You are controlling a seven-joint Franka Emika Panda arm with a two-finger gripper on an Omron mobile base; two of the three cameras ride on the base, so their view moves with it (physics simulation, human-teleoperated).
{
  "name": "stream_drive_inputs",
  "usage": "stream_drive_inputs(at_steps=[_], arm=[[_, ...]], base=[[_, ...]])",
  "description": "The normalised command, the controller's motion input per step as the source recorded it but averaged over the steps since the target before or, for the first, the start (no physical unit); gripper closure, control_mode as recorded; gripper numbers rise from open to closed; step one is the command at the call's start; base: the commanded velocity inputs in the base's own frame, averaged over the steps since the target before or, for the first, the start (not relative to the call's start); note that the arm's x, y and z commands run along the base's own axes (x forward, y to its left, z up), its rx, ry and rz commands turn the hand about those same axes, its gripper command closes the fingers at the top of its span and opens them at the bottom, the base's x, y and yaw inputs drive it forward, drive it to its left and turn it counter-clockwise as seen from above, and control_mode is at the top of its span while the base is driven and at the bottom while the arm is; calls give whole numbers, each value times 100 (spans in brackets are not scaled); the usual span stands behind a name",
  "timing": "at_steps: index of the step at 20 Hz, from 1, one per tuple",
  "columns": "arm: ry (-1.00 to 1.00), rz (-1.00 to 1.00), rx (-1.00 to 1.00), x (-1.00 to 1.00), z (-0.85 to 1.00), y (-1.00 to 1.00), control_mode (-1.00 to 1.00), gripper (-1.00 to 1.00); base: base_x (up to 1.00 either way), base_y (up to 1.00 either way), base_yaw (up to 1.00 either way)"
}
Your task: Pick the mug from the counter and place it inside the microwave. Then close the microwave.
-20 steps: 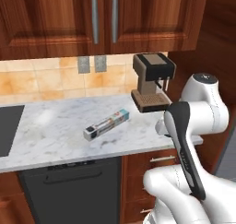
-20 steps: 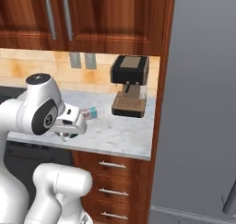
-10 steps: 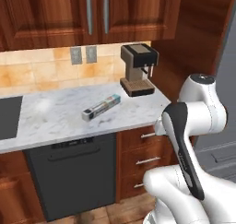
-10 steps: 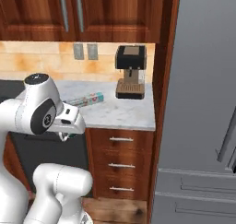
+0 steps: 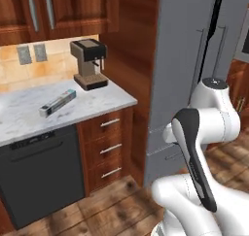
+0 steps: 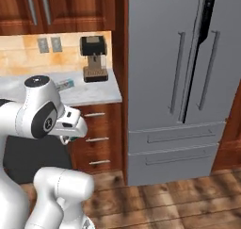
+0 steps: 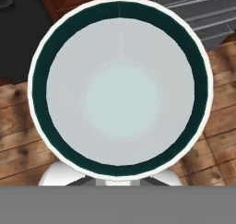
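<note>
Carrying the mug (image 7: 120,94) in tightly shut fingers, away from the counter (image 5: 92,104), now at 9 o'clock; fridge (image 6: 188,72) newly ahead, so probably travelling toward the microwave.

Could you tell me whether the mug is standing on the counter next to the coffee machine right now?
No, the mug sits at the gripper in the hand view, above the wooden floor, not on the counter.
</note>
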Motion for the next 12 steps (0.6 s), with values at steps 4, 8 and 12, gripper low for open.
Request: stream_drive_inputs(at_steps=[4,8,12], arm=[[0,0,0,0,0,0,100,100],[0,0,0,0,0,0,100,100],[0,0,0,0,0,0,100,100]], base=[[-58,0,-41],[-13,-62,-37],[1,-100,-30]])
